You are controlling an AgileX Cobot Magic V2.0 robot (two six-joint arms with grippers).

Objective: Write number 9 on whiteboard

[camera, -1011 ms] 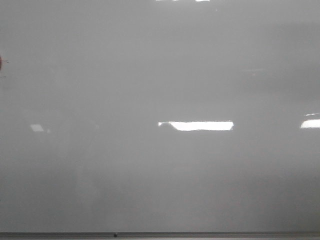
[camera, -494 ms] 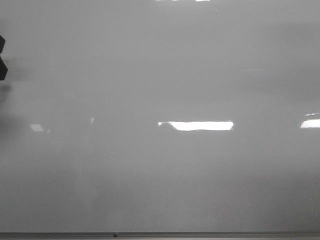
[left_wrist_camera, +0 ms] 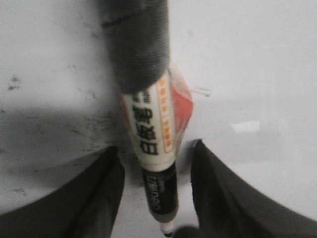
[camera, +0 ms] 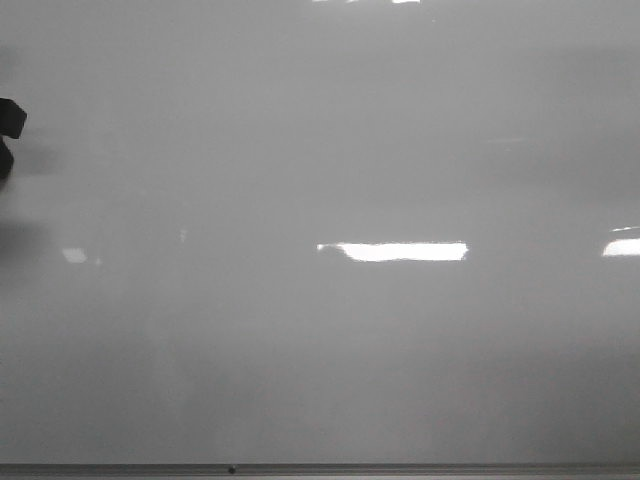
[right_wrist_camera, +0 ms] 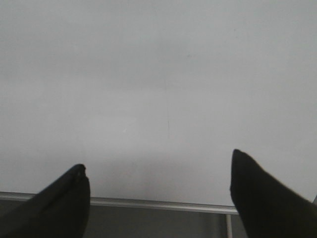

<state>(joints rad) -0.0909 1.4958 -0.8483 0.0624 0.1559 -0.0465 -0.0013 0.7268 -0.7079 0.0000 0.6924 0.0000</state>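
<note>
L gripper holds marker at whiteboard

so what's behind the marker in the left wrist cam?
Behind the marker: bare whiteboard with faint dark smudges, no 9 drawn. The left gripper fingers flank the marker; the board directly behind its barrel is hidden.

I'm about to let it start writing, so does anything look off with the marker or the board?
Mostly fine. The marker sits between the left gripper's fingers, tilted rather than straight. The whiteboard near it carries faint dark smudges, likely old ink. The right gripper is open, holding nothing. No 9 drawn yet.
</note>
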